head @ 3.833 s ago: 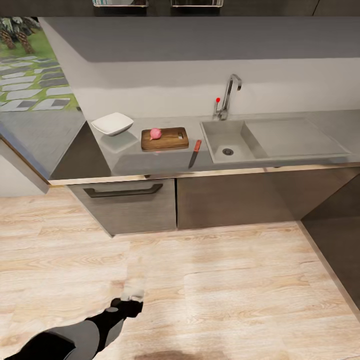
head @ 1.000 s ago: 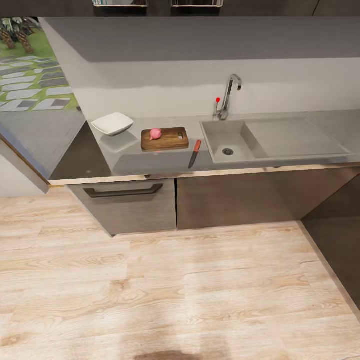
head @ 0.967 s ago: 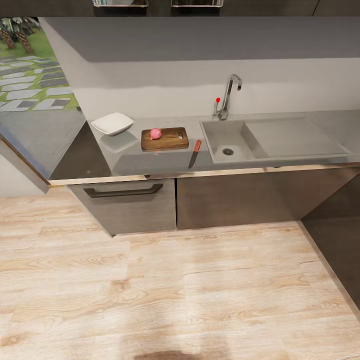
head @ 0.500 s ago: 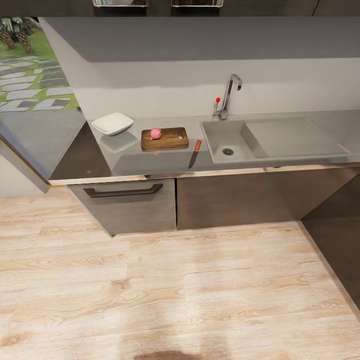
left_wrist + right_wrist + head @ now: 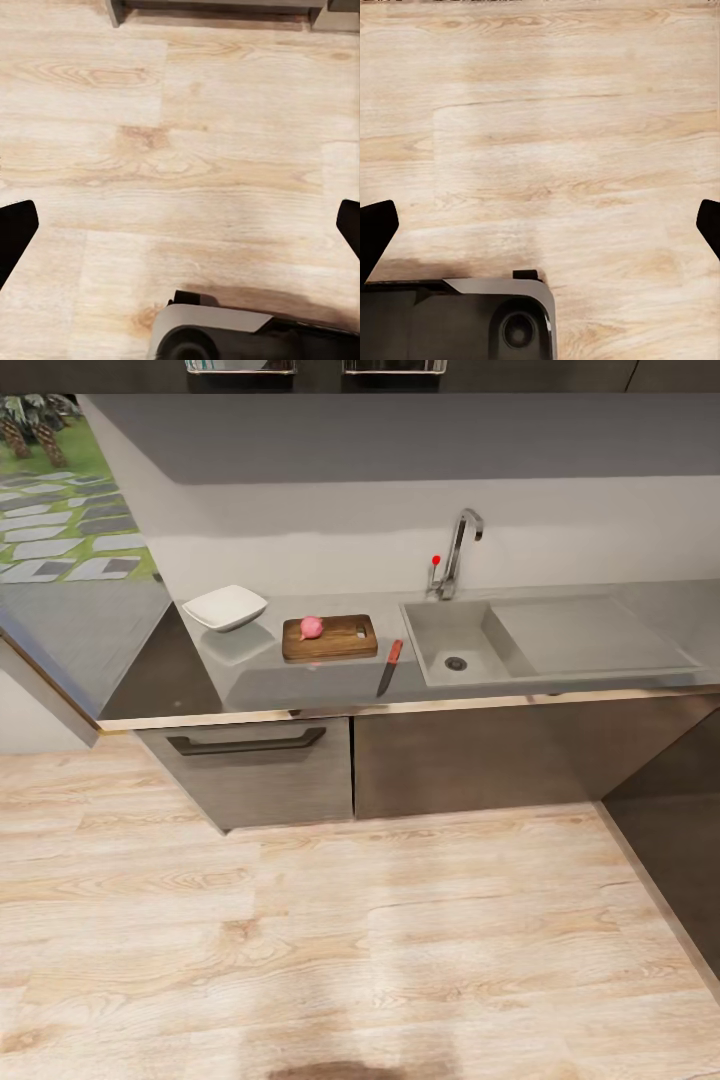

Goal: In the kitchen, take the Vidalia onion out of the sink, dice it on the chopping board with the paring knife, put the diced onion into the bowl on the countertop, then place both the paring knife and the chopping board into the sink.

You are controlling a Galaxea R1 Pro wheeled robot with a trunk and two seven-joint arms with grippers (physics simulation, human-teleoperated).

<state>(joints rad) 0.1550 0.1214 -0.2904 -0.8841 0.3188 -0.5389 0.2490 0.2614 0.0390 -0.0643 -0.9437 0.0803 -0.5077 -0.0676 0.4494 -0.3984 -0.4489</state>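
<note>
In the head view the pinkish-red Vidalia onion (image 5: 311,626) rests on the dark brown chopping board (image 5: 345,641) on the glossy grey countertop (image 5: 300,685). The paring knife (image 5: 389,666) lies between the board and the steel sink (image 5: 478,658), its blade toward the counter's front edge. The white bowl (image 5: 226,607) stands left of the board. My left gripper (image 5: 180,229) hangs open over the wooden floor, fingertips (image 5: 15,234) spread wide. My right gripper (image 5: 540,229) is open too, above the floor, with fingertips (image 5: 373,229) far apart. Neither holds anything.
A chrome faucet (image 5: 460,545) with a red knob (image 5: 436,559) stands behind the basin. Dark cabinets with a bar handle (image 5: 246,742) sit under the worktop. Light wooden floor (image 5: 360,940) lies between me and the counter. The gripper's dark housing shows at the bottom of the right wrist view.
The left arm, seen low at the head view's left 3.8 s ago, has dropped out of that view. Over the last second nothing has visibly moved.
</note>
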